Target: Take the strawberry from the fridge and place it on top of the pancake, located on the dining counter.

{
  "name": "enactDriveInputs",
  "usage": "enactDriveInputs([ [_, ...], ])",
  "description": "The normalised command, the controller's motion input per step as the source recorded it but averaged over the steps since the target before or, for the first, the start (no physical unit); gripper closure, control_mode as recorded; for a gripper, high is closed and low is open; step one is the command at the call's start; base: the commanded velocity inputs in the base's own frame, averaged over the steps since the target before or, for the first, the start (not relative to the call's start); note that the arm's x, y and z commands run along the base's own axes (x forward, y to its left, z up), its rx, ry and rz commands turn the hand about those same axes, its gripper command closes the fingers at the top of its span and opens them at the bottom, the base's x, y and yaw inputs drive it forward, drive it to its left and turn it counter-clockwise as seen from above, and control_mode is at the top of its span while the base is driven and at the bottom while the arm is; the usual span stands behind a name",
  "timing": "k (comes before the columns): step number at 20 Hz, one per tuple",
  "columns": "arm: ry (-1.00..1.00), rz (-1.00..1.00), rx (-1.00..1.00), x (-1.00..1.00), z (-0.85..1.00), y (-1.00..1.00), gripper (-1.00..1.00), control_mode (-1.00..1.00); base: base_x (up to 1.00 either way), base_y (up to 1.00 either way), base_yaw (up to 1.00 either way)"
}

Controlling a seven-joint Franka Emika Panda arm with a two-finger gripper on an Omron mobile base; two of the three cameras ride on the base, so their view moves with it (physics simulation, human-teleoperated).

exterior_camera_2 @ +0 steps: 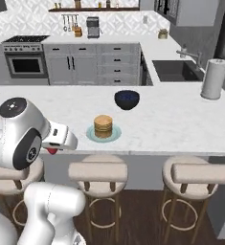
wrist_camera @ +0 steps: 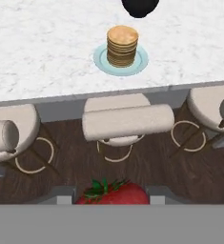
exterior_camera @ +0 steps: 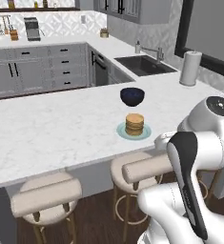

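Strawberry (wrist_camera: 112, 193) sat clamped between the gripper (wrist_camera: 112, 199) tips at bottom centre of the hand view, which we judged carriage toward the pancake (wrist_camera: 122, 45) on its teal plate (wrist_camera: 100, 61), upper centre on the dining counter (wrist_camera: 42, 57).

The long white marble-look dining counter (exterior_camera_2: 181, 124) with faint grey veins carries a pale teal round plate (exterior_camera_2: 103, 134) stacked with tan-brown pancakes (exterior_camera_2: 103, 126). At one o'clock from the plate sits a dark blue round bowl (exterior_camera_2: 127, 99), near it but apart. A white upright paper-towel roll (exterior_camera_2: 214, 79) stands at the counter's right end.
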Motion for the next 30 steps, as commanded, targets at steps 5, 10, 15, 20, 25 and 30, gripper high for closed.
enactDriveInputs([
  [5, 0.0, 0.0, 0.0, 0.0, 0.0, 0.0, 1.0, 1.0, 0.11, -0.77, 0.62],
  [10, 0.0, 0.0, 0.0, 0.0, 0.0, 0.0, 1.0, 1.0, 0.32, -0.62, -0.1],
  [15, 0.0, 0.0, 0.0, 0.0, 0.0, 0.0, 1.0, 1.0, 0.14, 0.64, -0.29],
  [20, 0.0, 0.0, 0.0, 0.0, 0.0, 0.0, 1.0, 1.0, 0.11, 0.27, -0.02],
  [25, 0.0, 0.0, 0.0, 0.0, 0.0, 0.0, 1.0, 1.0, 0.33, -0.24, 0.0],
  [30, 0.0, 0.0, 0.0, 0.0, 0.0, 0.0, 1.0, 1.0, 0.64, -0.11, 0.0],
])
